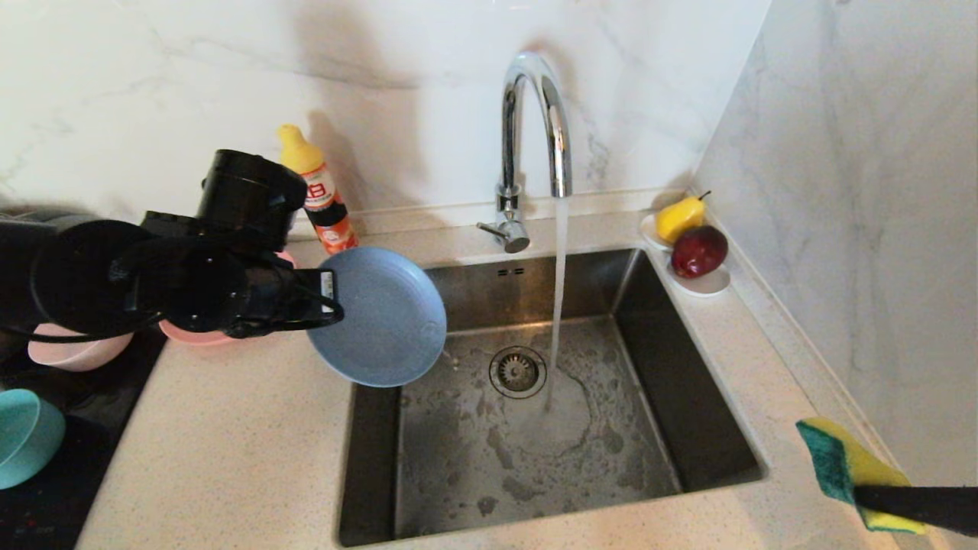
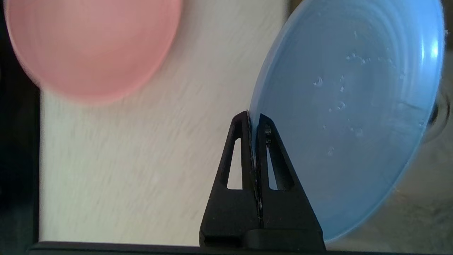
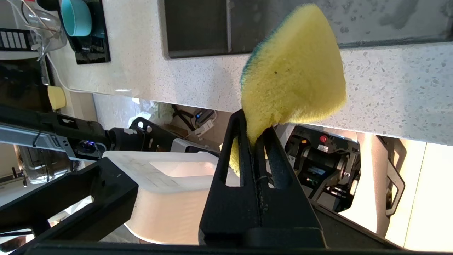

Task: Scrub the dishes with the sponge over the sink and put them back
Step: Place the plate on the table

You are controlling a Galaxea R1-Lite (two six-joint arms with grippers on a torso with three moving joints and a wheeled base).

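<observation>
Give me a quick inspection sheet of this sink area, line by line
Surface: speckled counter; sink wet, tap running.
Job's things: light blue plate held tilted at the sink's left edge; sponge off the near right corner; salmon-pink plate, pale pink bowl, teal bowl at left.
Clutter: soap bottle; pear and apple on saucer.
Grippers: left gripper shut on plate rim; right gripper shut on sponge.
Cables: thin black one at left arm.
Surroundings: marble walls.

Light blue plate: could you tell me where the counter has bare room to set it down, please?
The widest bare patch of counter lies left of the sink, in front of the salmon-pink plate. The dark surface farther left is crowded by the pale pink bowl and teal bowl. The back right corner holds a saucer of fruit.
</observation>
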